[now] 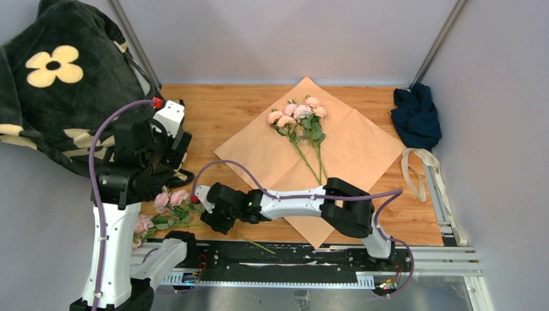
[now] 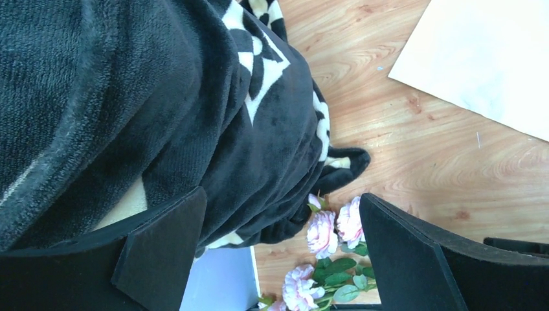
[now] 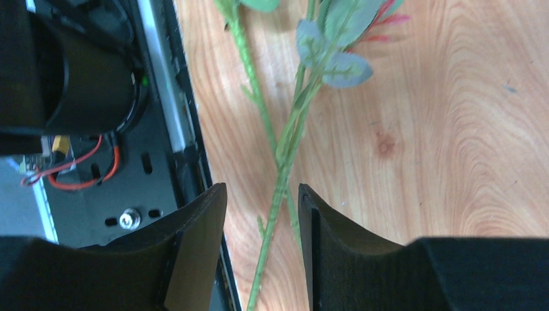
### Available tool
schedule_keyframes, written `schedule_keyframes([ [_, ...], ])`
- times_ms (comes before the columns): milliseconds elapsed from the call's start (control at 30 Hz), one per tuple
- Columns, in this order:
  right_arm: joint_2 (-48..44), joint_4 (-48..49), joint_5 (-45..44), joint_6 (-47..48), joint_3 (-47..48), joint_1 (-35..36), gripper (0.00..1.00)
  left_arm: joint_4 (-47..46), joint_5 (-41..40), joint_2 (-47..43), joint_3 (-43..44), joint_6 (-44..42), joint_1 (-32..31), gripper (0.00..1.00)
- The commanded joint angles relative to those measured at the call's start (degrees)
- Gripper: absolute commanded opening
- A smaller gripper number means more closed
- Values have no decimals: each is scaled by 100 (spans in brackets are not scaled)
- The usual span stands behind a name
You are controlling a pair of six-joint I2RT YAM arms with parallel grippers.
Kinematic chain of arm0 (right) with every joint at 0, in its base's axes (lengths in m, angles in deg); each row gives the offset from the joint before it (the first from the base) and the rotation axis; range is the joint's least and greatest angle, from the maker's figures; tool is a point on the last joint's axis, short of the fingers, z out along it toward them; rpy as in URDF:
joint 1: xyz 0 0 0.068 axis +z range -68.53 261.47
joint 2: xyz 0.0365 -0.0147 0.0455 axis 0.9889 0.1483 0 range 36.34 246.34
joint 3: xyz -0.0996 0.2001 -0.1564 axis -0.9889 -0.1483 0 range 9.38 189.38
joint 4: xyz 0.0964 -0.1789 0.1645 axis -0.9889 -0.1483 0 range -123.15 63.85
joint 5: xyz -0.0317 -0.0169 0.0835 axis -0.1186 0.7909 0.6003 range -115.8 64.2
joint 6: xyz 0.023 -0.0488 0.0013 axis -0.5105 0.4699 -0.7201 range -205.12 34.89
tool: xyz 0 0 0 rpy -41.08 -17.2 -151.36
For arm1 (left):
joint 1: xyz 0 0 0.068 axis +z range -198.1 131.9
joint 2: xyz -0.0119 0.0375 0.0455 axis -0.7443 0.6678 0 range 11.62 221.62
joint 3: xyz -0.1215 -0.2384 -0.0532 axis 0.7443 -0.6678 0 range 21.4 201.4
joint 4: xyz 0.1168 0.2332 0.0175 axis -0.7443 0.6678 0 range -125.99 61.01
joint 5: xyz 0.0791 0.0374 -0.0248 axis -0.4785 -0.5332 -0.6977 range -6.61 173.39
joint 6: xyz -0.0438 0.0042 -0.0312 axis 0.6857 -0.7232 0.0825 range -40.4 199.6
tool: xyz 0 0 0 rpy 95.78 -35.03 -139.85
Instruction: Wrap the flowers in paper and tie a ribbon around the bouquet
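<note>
Left wrist view shows the left gripper (image 2: 281, 197) spread wide and holding nothing, facing the black blanket (image 2: 129, 97). Loose flowers (image 1: 165, 206) lie at the lower left of the top view, with blooms to the left and stems (image 3: 281, 175) trailing right along the table's near edge. The right gripper (image 3: 262, 191) is the nearer one. Its jaws stand partly apart, straddling those stems crosswise without visibly pinching them. Further right, other blooms rest on the tan paper (image 1: 353, 152), well apart.

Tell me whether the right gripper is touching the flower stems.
Cannot tell. Right wrist view: the stems run between the parted fingers of the right gripper, but depth is unclear.
</note>
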Motion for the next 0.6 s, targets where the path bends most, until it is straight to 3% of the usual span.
schedule_keyframes([
  [0, 279, 512, -173, -321, 340, -35, 51, 42, 128, -72, -100, 50, 26, 100],
  [133, 689, 489, -369, -497, 666, -33, 44, 33, 134, -45, -141, 37, 26, 100],
  [400, 1198, 452, -699, -443, 951, -42, 44, 44, 158, -34, -56, 50, 26, 100],
  [467, 1303, 368, -787, -465, 1033, -54, 32, 42, 176, -31, -77, 51, 26, 100],
  [500, 1312, 335, -796, -499, 1060, -58, 11, 44, 185, -38, -91, 55, 26, 100],
  [533, 1269, 295, -790, -534, 1079, -64, 1, 42, 180, -41, -101, 51, 26, 100],
  [567, 1189, 283, -740, -539, 1065, -61, 0, 42, 178, -52, -104, 52, 24, 100],
])
